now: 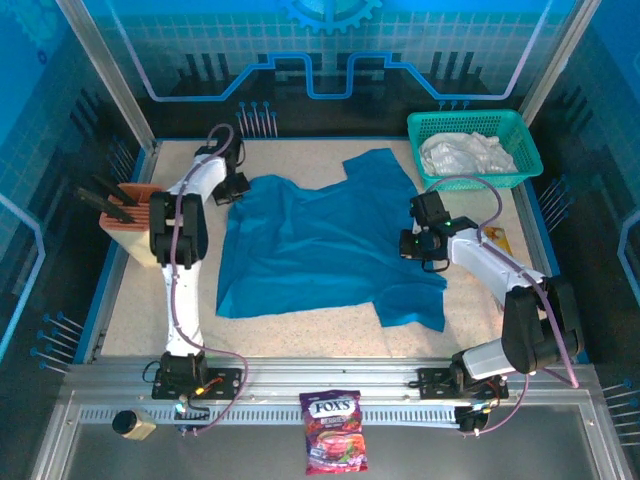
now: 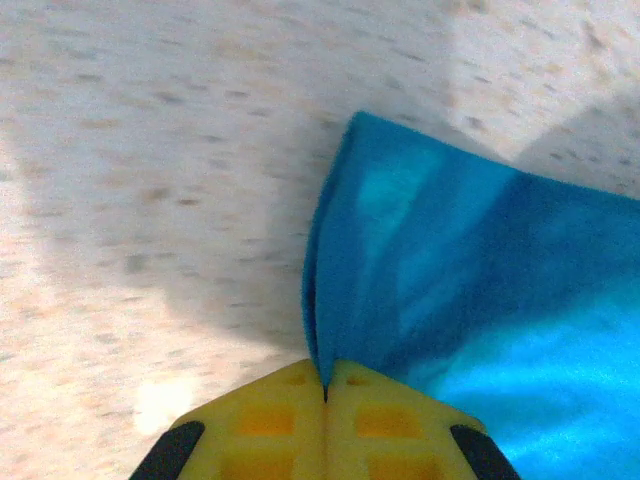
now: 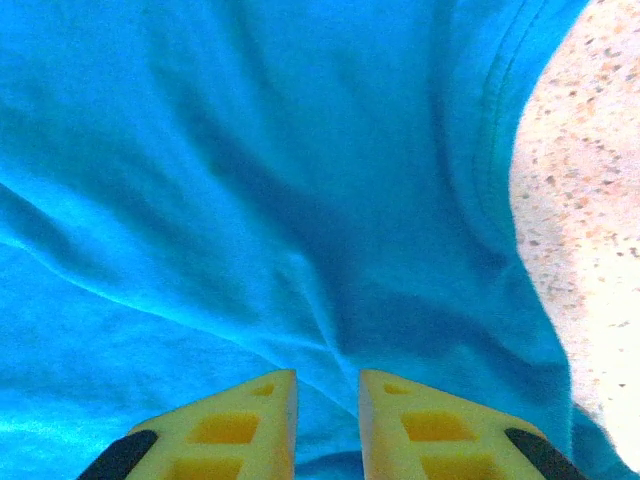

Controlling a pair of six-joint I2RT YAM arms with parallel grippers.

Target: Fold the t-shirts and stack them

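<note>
A sweets packet point(image 1: 334, 432) lies on the near rail, outside the work area. At the left of the bench point(image 1: 290, 335) stands a brown block point(image 1: 135, 225) holding dark handles.

The left tool point(image 2: 325, 388) is closed flat on the far-left corner of the teal-blue t-shirt point(image 1: 320, 240), with the cloth edge entering between its pads. The shirt lies spread and wrinkled across the bench centre, one sleeve toward the far side and one toward the near right.

The right tool point(image 3: 328, 382) stands narrow at the shirt's right edge. Creases run toward the gap, but a firm pinch cannot be confirmed.

The white t-shirt point(image 1: 465, 153) lies crumpled in the mesh basket point(image 1: 482, 183) at the far right corner.

Handling: the cloth is judged light, soft and limp. It will likely sag and drag rather than hold a shape. Corners, hems and seams offer the best hold.

Clearance: bare bench lies open along the near side and to the left of the shirt. The block, the basket and the enclosure walls bound travel.
</note>
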